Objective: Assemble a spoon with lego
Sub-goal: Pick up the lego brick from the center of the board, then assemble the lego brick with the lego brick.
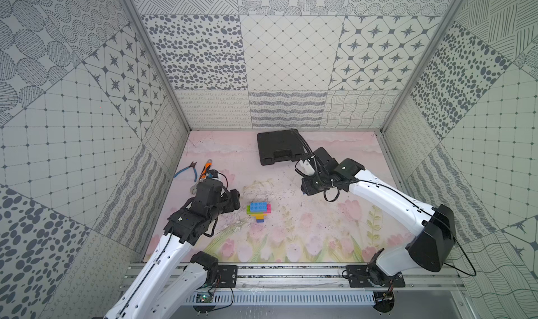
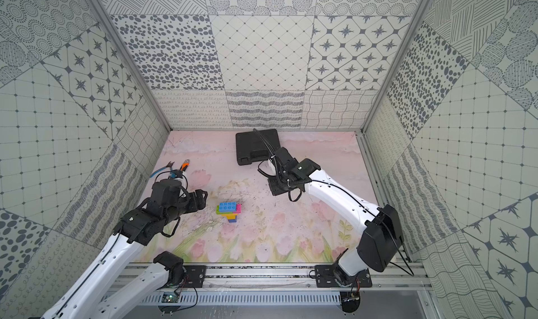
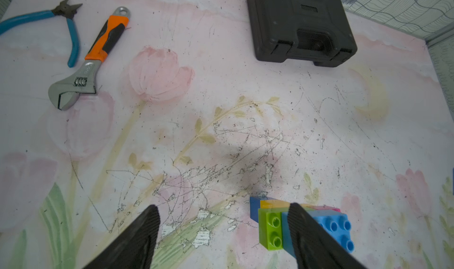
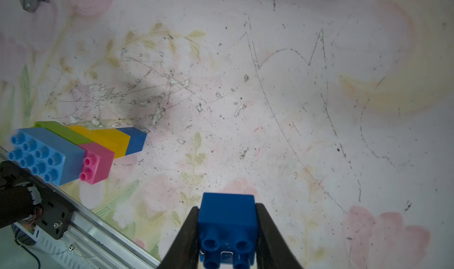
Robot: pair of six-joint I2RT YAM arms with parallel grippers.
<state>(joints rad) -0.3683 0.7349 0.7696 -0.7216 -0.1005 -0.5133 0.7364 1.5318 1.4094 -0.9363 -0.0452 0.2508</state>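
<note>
spoon [image 1: 258, 211], mid-table in both top views: it appears to stand upright on its dark blue foot [image 4: 135, 140]. its long axis is vertical and the studs of the light blue top [image 1: 259, 206] face up, with green and pink ends jutting left and right beneath it. left gripper [image 3: 223, 206]: just left of the spoon and the nearer of the two, jaws spread wide with nothing between them. in the left wrist view one finger [image 3: 302, 228] crosses in front of the light blue top; whether it touches cannot be told. right gripper [image 4: 227, 206]: far and right of the spoon, well apart from it, held off the table [image 3: 221, 83]. its jaws are closed tight on a square dark blue brick [image 4: 227, 218], studs turned back toward the wrist and hollow side leading. judged relation for the coming move: the brick's open underside must come near and leftward until it sits over the upward studs, then press straight down the stack's axis. the narrow foot makes tipping the likely fault, so the open left gripper looks placed to steady the stack. outward: orange-handled wrench [image 3: 95, 56] and blue-handled cutters [image 3: 73, 39] at far left, black case [image 3: 299, 24] at far centre, none judged to lie in the path.
</note>
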